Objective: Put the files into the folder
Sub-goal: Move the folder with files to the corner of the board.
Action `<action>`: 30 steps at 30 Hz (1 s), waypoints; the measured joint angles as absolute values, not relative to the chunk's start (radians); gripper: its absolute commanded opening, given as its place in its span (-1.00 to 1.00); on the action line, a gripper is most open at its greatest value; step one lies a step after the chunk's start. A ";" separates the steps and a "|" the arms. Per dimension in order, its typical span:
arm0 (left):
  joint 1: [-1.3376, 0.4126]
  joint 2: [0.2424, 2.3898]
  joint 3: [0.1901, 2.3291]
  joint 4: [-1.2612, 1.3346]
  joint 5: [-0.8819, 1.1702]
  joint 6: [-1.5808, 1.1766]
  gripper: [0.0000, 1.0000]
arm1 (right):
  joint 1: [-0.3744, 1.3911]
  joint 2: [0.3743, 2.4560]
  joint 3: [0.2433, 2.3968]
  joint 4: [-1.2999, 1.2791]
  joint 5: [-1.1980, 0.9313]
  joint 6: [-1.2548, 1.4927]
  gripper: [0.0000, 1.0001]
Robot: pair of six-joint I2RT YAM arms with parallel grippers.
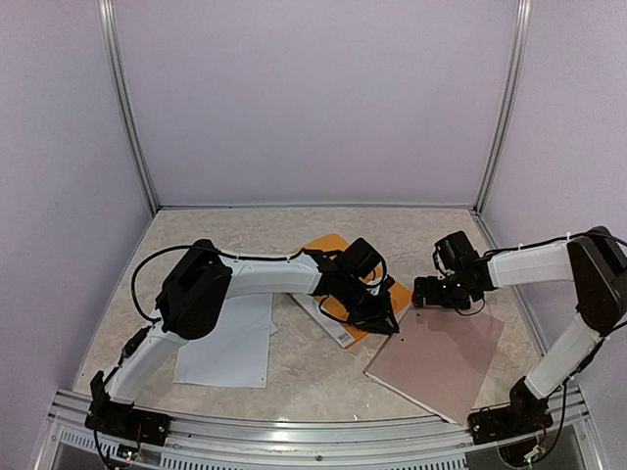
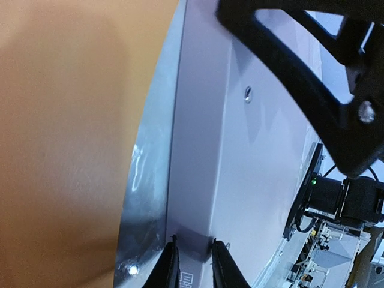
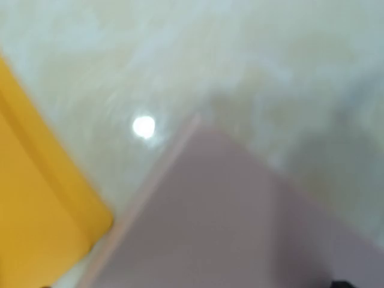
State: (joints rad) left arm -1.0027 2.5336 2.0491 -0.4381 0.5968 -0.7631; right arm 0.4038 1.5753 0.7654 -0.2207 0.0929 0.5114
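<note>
The pinkish-brown folder [image 1: 441, 362] lies flat at the lower right of the tabletop [image 1: 245, 235], one corner just beside an orange and white item. That item sits at the centre, its orange face towards the back and a white part with a printed strip at its near edge. The left arm reaches across it, and the left claw [image 1: 382, 318] covers its right side. In the left wrist view the fingers [image 2: 170, 267] stand narrow; whether they pinch anything I cannot tell. The right claw [image 1: 423, 294] is spread wide above the folder's far corner and holds nothing. The files [image 1: 230, 357] lie in a loose stack at the lower left, outside the folder and partly under the left arm.
</note>
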 measured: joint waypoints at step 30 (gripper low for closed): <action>-0.990 2.428 1.900 -0.337 0.477 -0.666 0.41 | 0.378 1.197 0.674 -0.583 0.168 0.668 0.99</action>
